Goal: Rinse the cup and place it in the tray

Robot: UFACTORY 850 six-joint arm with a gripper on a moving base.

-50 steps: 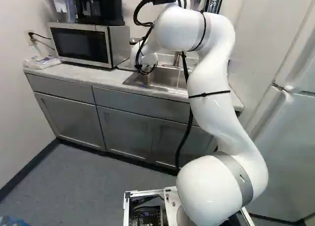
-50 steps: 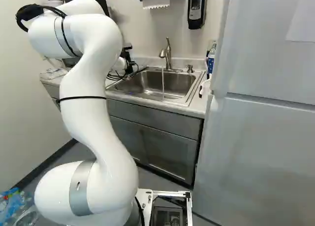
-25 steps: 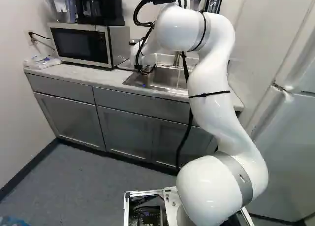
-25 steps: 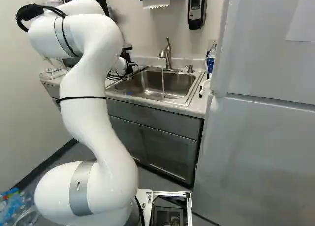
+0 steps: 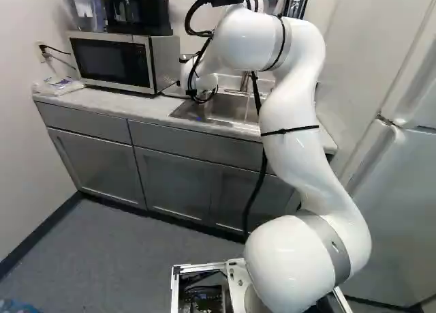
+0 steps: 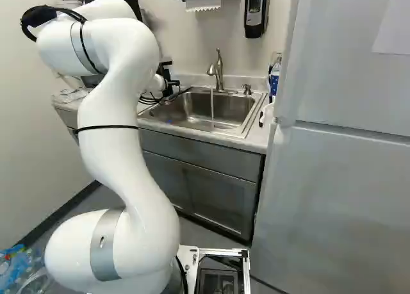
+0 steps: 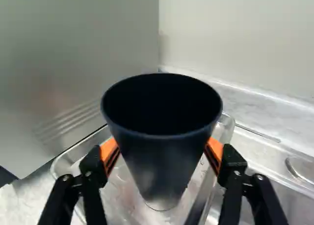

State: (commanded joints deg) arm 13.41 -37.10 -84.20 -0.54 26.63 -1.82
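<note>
I have the dark cup point(image 7: 162, 161) between the two fingers of my gripper point(image 6: 169, 88), an orange pad point(image 7: 109, 152) against each side of it. The fingers stand apart by the cup's own width, closed onto its tapering wall. Its mouth is open toward the wrist camera, and its narrower base is over the clear tray point(image 7: 55, 168); I can't tell from here whether that base touches the tray. The tray sits on the counter point(image 5: 146, 107) just beside the sink point(image 6: 186, 109), with a flat grey panel rising along its other side. In the right base view, water point(image 6: 212, 105) runs from the tap point(image 6: 219, 70) down into the sink. My arm point(image 6: 125, 159) reaches over to the sink's microwave side, the microwave point(image 5: 112, 62) standing on the counter at the left of the left base view
</note>
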